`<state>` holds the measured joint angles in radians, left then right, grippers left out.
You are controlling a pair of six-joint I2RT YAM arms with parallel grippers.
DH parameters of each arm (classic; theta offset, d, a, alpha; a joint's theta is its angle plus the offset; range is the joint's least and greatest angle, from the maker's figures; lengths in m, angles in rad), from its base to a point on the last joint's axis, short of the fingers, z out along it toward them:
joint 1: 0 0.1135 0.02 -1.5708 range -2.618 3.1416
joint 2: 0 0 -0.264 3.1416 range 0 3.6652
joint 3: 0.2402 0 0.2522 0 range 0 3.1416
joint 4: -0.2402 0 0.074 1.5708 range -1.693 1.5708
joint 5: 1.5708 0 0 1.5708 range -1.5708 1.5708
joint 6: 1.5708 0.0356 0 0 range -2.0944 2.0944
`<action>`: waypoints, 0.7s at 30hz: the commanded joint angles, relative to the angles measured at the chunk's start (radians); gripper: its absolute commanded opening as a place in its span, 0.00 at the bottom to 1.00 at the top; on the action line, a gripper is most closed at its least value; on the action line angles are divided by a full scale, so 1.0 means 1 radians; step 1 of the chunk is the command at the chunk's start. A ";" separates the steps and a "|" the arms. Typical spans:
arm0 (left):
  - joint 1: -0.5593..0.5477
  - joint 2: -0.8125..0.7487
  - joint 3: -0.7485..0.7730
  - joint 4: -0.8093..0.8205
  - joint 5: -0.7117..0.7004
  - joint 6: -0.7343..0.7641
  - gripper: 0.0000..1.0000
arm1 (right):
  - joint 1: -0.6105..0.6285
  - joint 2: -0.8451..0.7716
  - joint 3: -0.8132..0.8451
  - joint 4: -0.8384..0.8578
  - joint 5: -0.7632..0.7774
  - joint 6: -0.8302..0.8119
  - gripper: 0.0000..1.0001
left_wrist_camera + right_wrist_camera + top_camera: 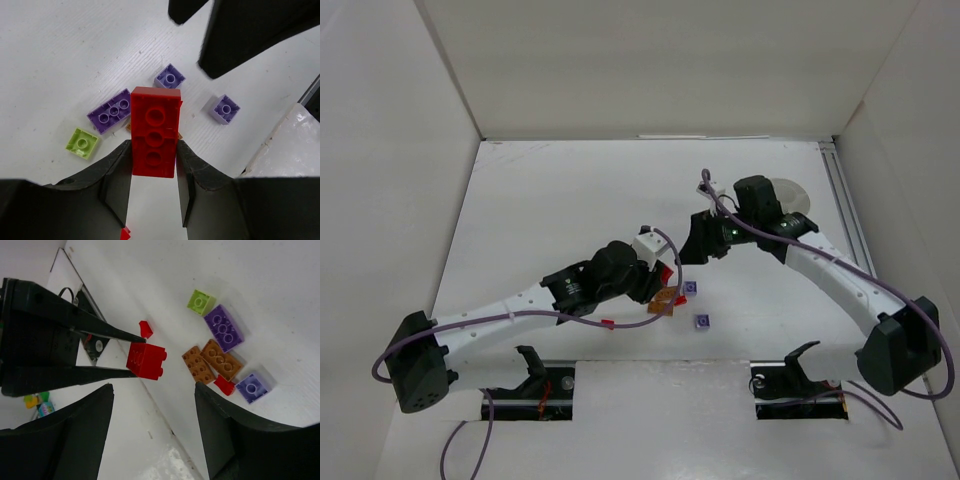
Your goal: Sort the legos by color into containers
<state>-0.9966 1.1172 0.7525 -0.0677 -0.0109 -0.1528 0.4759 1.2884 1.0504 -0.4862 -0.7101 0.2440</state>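
Currently held: the left hand [154, 150] is clamped on the red lego [155, 131], pinching its long sides near one end, so most of it sticks out past the fingertips.
Right hand: the right hand [152, 390] has its jaws apart with nothing between them, and hangs just ahead of the left hand.
Loose pieces: purple legos [110, 111], a green lego [82, 142] and orange-brown legos [212, 360] lie on the bench [60, 50] right under the left hand's tips.
Dish: the dish [798, 190] sits well beyond the left hand, behind the right arm [820, 262]; its compartments cannot be made out.
Risk, slip: the short end-grip could let the brick pivot or drop on a quick swing.
Risk, collision: the two hands are close, and the right arm lies across the way to the dish.
Risk, scatter: a low pass could knock the pieces underneath.
Writing: none readable; stud lettering is too small to tell.
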 commanded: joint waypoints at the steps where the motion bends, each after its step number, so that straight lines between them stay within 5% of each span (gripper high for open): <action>1: -0.010 -0.008 0.059 0.048 -0.001 0.038 0.12 | 0.039 0.040 0.051 0.040 -0.052 0.051 0.70; 10: -0.010 -0.008 0.059 0.068 -0.021 0.048 0.11 | 0.096 0.118 0.077 0.054 -0.029 0.060 0.65; 18: -0.010 0.001 0.059 0.091 -0.052 0.048 0.11 | 0.116 0.138 0.077 0.084 -0.038 0.060 0.20; 21: -0.010 0.001 0.059 0.091 -0.052 0.048 0.19 | 0.116 0.114 0.077 0.118 -0.014 0.060 0.05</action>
<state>-1.0016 1.1187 0.7677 -0.0410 -0.0494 -0.1143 0.5823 1.4288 1.0851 -0.4534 -0.7193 0.3069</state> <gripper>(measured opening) 0.323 0.356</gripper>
